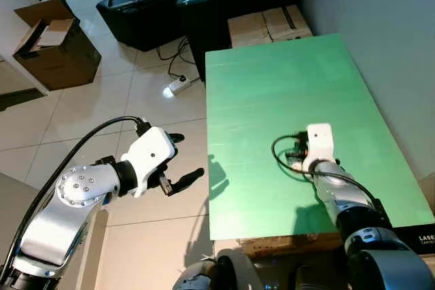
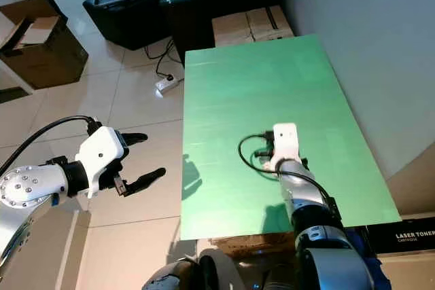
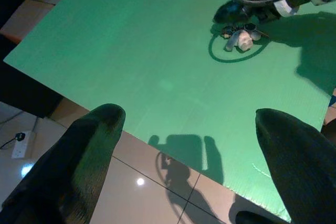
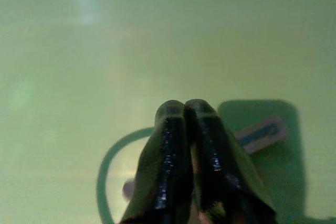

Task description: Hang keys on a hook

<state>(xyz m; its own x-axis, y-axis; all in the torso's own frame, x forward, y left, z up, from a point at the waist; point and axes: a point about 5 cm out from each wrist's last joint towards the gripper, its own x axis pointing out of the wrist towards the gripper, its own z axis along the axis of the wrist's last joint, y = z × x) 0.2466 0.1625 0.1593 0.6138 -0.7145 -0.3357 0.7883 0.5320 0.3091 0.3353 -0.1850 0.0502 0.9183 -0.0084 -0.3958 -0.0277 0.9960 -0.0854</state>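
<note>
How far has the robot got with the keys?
Early still. Done: the right gripper has reached down to the keys on the green board. In hand: its fingers are pressed together over them, grip unclear. Left: lifting and hanging them. The left gripper waits open beside the board.

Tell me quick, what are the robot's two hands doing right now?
Left gripper: open, empty, held over the floor beside the green table.
Right gripper: fingers pressed shut, down at the keys on the table; whether it grips them cannot be told.
</note>
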